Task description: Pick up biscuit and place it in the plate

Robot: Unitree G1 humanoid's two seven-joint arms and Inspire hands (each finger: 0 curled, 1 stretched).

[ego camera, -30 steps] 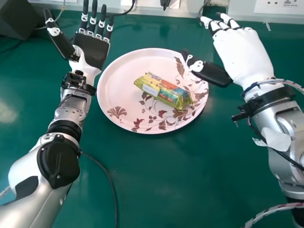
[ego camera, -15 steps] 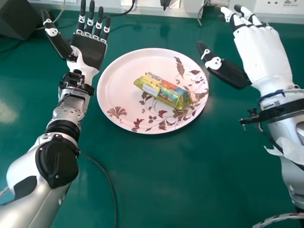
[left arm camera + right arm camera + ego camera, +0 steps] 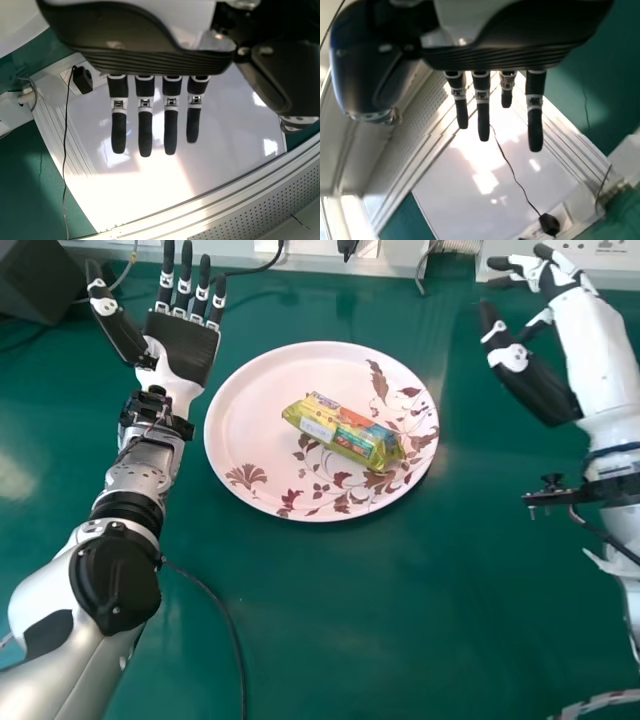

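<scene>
Resting on the round, pale pink plate (image 3: pixel 250 420), the biscuit packet (image 3: pixel 345 432) lies flat just off the middle toward three o'clock, yellow-green with a patch of orange. Taking the plate as a clock face, with twelve on the side away from the robot, the packet slants from ten toward four. Dark leaf sprigs run round the plate from one o'clock through four and six, and a leafy print sits near eight. Green tabletop (image 3: pixel 330 610) spreads out beneath it all.

Off at ten o'clock, just beyond the rim, I can see the left hand (image 3: pixel 185 345) released, palm up, its fingers straight and thumb held out to the side. The right hand (image 3: pixel 605 360) is released too, well apart from the plate between two and three o'clock, fingers loosely bent and thumb spread away from them.

Farther out at ten stands a dark box (image 3: pixel 35 280). A black cable (image 3: pixel 238 640) curves across the table around seven, and a white socket panel (image 3: pixel 610 262) is at the far edge, toward two.
</scene>
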